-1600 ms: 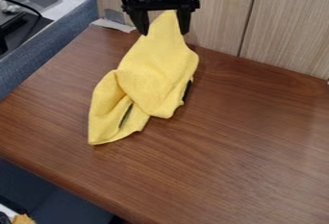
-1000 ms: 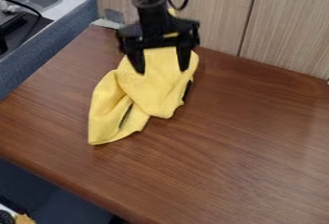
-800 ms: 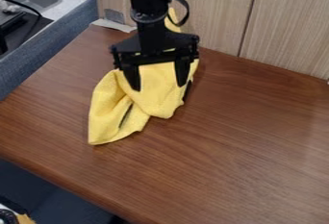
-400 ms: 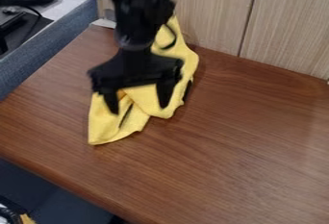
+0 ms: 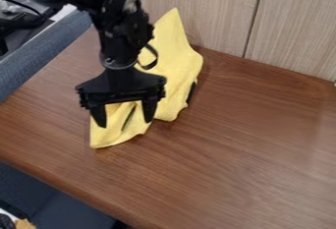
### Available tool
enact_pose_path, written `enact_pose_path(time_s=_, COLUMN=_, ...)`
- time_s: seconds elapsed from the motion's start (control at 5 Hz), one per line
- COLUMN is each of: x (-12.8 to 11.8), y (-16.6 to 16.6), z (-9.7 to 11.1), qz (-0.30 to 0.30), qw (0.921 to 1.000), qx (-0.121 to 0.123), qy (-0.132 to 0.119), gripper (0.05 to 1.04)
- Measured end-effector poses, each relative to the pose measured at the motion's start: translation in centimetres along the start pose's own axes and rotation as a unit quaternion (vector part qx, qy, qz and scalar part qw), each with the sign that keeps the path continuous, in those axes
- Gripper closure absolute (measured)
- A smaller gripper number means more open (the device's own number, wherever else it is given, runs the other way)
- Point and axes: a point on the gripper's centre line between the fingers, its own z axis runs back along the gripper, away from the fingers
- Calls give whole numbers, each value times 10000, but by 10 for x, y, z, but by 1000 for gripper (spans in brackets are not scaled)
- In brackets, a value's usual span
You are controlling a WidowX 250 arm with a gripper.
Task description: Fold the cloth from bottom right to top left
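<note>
The pincer [image 5: 125,118] hangs open over the near end of the yellow cloth [image 5: 175,68], sited, we judge, for gripping it; the cloth lies bunched on the table [image 5: 253,139] beside the wall panel [image 5: 220,12]

The cloth [image 5: 179,66] lies on the table [image 5: 249,144], wall [image 5: 220,16] behind, tool [image 5: 125,124] above
</note>
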Motion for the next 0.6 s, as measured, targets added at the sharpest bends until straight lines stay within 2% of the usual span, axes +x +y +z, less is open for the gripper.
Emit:
enact_pose_path(time_s=0.2, x=6, y=7, z=-17, qz=-73, qw=9998, qx=-128, qy=120, gripper=82)
enact_pose_path(time_s=0.4, x=6, y=19, z=-33, qz=-8, qw=9996, qx=-134, qy=266, gripper=82)
enact_pose_path(time_s=0.6, x=4, y=31, z=-39, qz=-170, qw=9994, qx=-1, qy=306, gripper=82)
